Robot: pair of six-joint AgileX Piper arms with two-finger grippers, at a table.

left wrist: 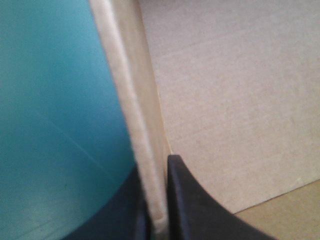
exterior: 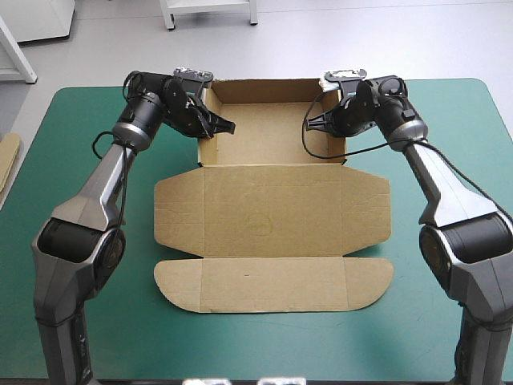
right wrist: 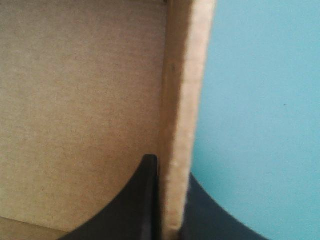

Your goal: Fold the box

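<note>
The box point(exterior: 272, 212), a cut sheet of brown board, lies at the middle of the table's teal-green cover point(exterior: 80, 168), its long axis running from the far edge toward the near one. The far part stands as an open tray point(exterior: 268, 132) with back and side walls raised; the lid point(exterior: 264, 192) lies flat on the cover on the near side of it, ending in a round-cornered front flap point(exterior: 272, 285). The left gripper point(exterior: 210, 124) reaches in from the tray's left and is all but closed over the left side wall point(left wrist: 145, 125), one black finger point(left wrist: 200, 210) inside the tray and the other outside, over the cover. The right gripper point(exterior: 325, 122) holds the right side wall point(right wrist: 182, 100) in the same way, one finger point(right wrist: 130, 205) inside, one outside. Both walls look thick in the wrist views, perhaps doubled. A pale strip point(exterior: 6, 160) at the table's left edge is probably more board.
</note>
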